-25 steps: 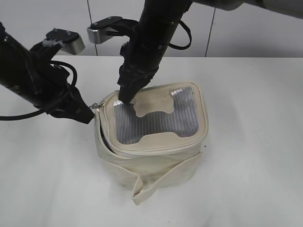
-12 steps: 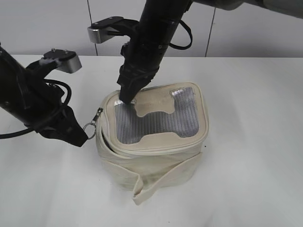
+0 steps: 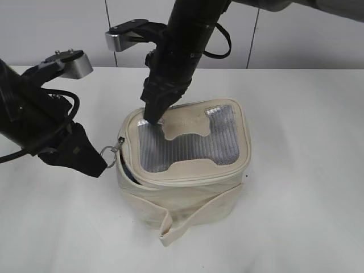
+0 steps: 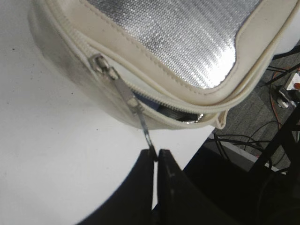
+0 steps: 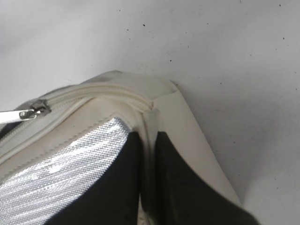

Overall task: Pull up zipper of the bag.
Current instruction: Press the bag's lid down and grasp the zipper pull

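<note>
At the bag's [image 3: 185, 165] nine o'clock corner the left gripper [image 4: 155, 157] is pinching the ring pull [image 3: 108, 151] between closed jaws, the slider [image 4: 101, 63] lying right there on the zipper [image 4: 154, 105], which is gaping toward six. Closed too, the right gripper [image 3: 152, 118] is pressing the lid's eleven o'clock corner, on a white table [image 3: 307, 170] by a pale wall

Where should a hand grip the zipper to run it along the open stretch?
By the thin metal pull trailing from the slider, pinched at its outer end. Come from the bag's left side: the pull sticks out sideways there, clear of the fabric. The left hand is already shut on it.
</note>
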`<control>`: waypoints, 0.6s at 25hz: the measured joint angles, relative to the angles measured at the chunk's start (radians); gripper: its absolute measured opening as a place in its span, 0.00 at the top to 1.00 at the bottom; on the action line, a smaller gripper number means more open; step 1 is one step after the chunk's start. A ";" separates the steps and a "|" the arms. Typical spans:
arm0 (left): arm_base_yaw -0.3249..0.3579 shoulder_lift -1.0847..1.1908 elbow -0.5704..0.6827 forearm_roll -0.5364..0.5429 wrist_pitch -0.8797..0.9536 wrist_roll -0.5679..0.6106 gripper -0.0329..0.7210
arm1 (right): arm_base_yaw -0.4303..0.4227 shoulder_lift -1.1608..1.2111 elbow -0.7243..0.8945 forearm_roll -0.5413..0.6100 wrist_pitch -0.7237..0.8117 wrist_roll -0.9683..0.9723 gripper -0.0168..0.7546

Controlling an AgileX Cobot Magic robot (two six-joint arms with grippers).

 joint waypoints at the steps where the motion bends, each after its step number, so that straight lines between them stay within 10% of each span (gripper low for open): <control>1: 0.000 0.000 0.000 -0.007 0.002 0.000 0.96 | 0.000 0.000 -0.003 0.000 0.003 0.003 0.90; 15: -0.179 0.000 0.000 -0.001 0.013 -0.062 0.96 | 0.000 0.000 -0.014 -0.012 0.005 0.013 0.90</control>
